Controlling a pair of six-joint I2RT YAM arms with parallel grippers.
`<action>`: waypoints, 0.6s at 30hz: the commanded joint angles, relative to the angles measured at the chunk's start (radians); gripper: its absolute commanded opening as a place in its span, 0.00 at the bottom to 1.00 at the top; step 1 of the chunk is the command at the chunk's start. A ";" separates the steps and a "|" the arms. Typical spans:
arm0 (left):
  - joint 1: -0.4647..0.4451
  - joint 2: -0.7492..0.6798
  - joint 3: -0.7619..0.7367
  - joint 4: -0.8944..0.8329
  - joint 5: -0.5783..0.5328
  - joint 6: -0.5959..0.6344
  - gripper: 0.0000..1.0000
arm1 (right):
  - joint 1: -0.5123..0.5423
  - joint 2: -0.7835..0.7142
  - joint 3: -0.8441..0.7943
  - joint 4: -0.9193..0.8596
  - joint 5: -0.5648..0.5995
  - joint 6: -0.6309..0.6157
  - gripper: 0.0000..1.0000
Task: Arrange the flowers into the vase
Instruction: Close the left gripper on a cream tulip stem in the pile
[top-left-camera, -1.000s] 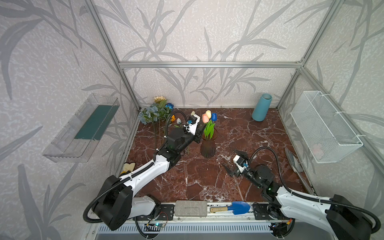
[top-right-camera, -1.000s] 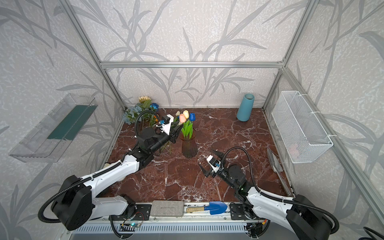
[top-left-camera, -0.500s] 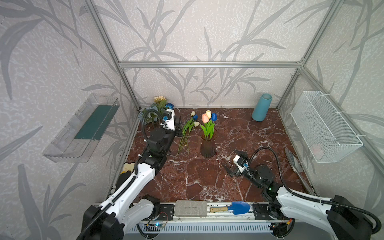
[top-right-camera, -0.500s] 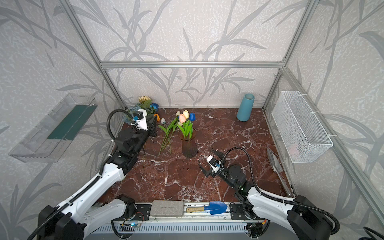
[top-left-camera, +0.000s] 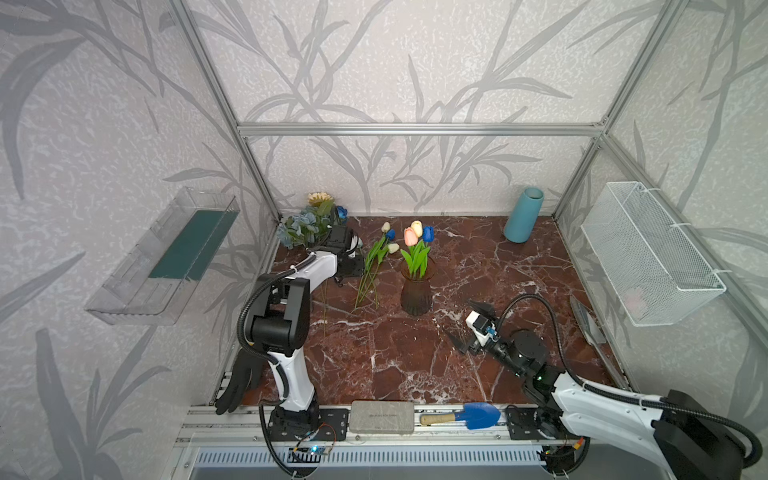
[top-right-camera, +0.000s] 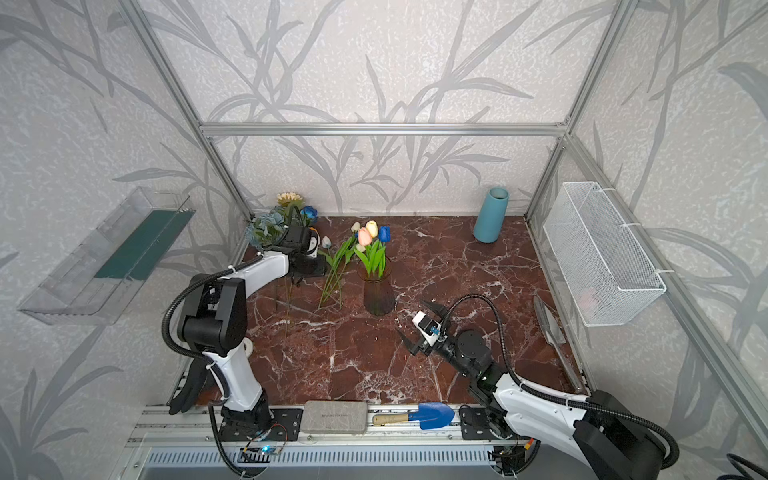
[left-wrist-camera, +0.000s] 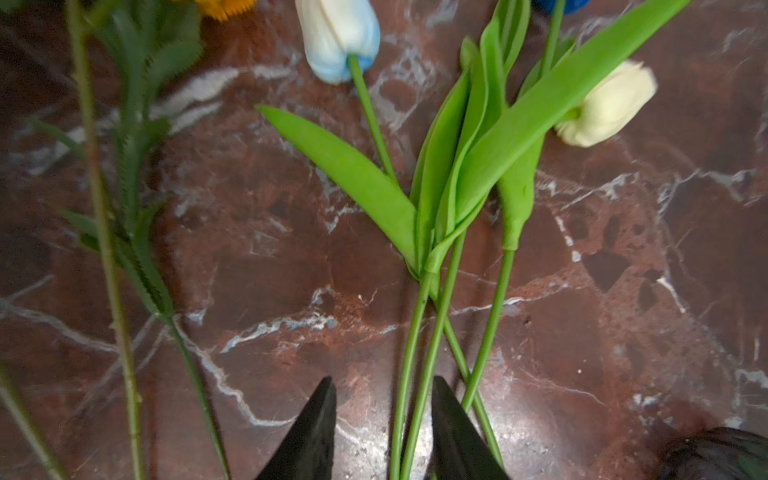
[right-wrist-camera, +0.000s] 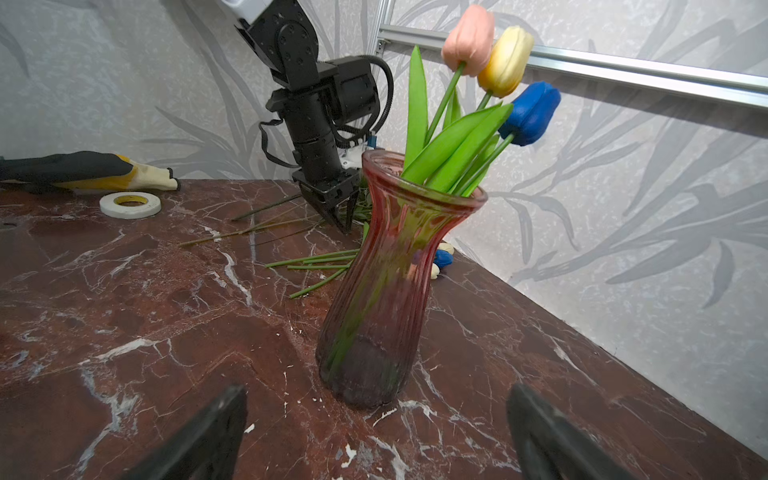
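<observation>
Lying flat — loose tulips (left-wrist-camera: 449, 199), pale-headed, green-leaved, crossing.

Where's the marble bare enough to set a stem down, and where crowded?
Bare: the front, between glass vase, right gripper and front rail; also glass vase to teal vase. Crowded: back left, around loose tulips, corner bouquet, left gripper.

Stock: 2 arms, matched build.
- Left arm (top-left-camera: 291, 374): white moulded link shells, black blocky joint housings, black corrugated cable (top-left-camera: 249, 307) looped outside.
- wrist housing (right-wrist-camera: 291, 39): black, ring of small screws.
- Left gripper (left-wrist-camera: 384, 386): 2 black fingers (left-wrist-camera: 309, 436), tapered to points.
- Right arm (top-left-camera: 602, 415): white and black, black hose (top-left-camera: 540, 303).
- Right gripper (top-left-camera: 459, 318): white block, blue mark.
</observation>
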 joint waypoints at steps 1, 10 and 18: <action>-0.009 0.041 0.088 -0.126 0.025 0.039 0.40 | 0.005 -0.021 0.017 0.012 0.001 -0.009 0.98; -0.023 0.146 0.175 -0.155 0.019 0.067 0.34 | 0.005 -0.029 0.019 -0.002 0.004 -0.014 0.98; -0.023 0.216 0.272 -0.225 0.011 0.072 0.16 | 0.005 -0.044 0.014 -0.010 0.011 -0.017 0.98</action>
